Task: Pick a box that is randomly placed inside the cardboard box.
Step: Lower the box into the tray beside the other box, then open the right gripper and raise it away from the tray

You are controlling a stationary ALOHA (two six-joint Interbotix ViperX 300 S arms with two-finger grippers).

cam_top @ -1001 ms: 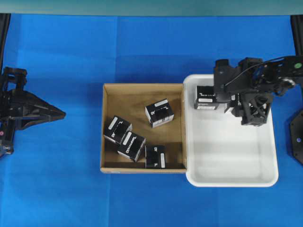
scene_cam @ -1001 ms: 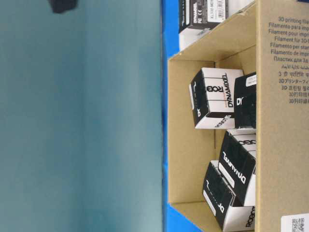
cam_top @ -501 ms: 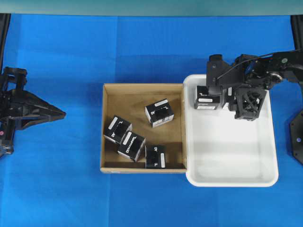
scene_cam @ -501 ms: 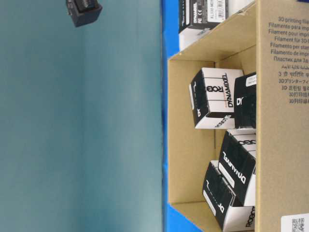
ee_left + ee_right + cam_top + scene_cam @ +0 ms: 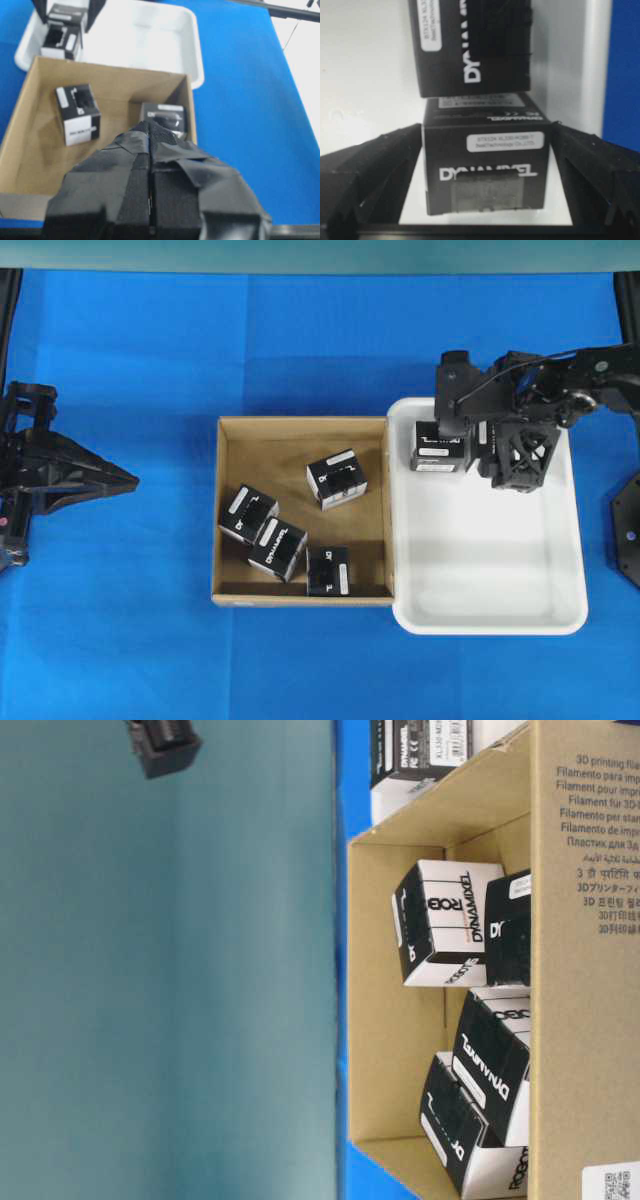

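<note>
the bench [image 5: 300,340] under its blue cloth is the widest thing before me. on it sits the white plastic tray [image 5: 500,615], side by side with the cardboard box [image 5: 300,440], their walls touching or nearly so. the cardboard box lies to the left of the tray in the overhead view and is shallow, brown and square.

my right arm reaches over the tray's far right corner. my right end effector [image 5: 485,170] stands with its fingers [image 5: 367,170] spread, one on each side of a box [image 5: 487,165] that rests on the tray floor; there is a clear gap between the box and each finger, so i grip nothing. beyond it stands a second black box in the tray.

my left end effector [image 5: 150,145] sits at the left edge of the bench, well apart from the cardboard box, its fingers pressed together and holding nothing.

inside the cardboard box lie four more black boxes: one [image 5: 337,478] near the middle, and three clustered toward the near left part, [image 5: 247,513], [image 5: 278,546] and [image 5: 328,571], the last against the near wall.
</note>
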